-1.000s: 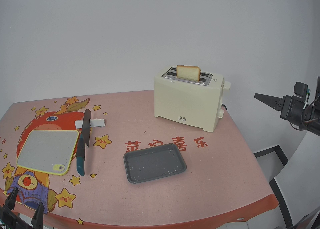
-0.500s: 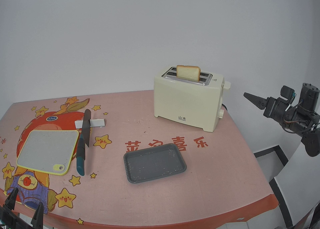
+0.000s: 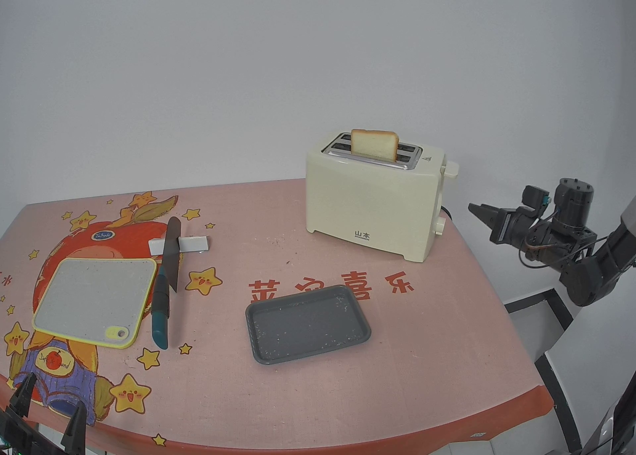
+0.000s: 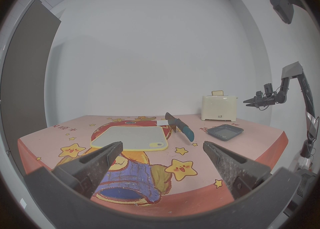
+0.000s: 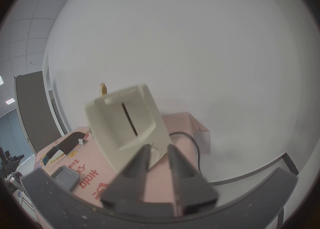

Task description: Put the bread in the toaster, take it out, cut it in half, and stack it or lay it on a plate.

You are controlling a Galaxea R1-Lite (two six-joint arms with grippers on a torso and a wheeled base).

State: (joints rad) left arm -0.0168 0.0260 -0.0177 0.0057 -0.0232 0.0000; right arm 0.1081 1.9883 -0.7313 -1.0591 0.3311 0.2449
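Leftward and a little lower went the right gripper over the last second, so that it hung off the right edge of the table, near the right end of the toaster but apart from it, pointing at the end face with the lever slot. Its fingers were about half open and still closing, and they clasped nothing. Nothing on the table had shifted. The bread stood upright in a top slot of the toaster, its upper part sticking out, untouched. The cream toaster sat at the far right of the table, with a black cord trailing behind it. The grey plate, a shallow rectangular tray, lay nearer, in front of the toaster and slightly left. Far to the left lay the cutting board, and just beside its right edge the knife, teal handle toward the near side, dark blade resting on a small white block. The left gripper hovered at the near left corner of the table, its fingers spread wide and holding nothing.
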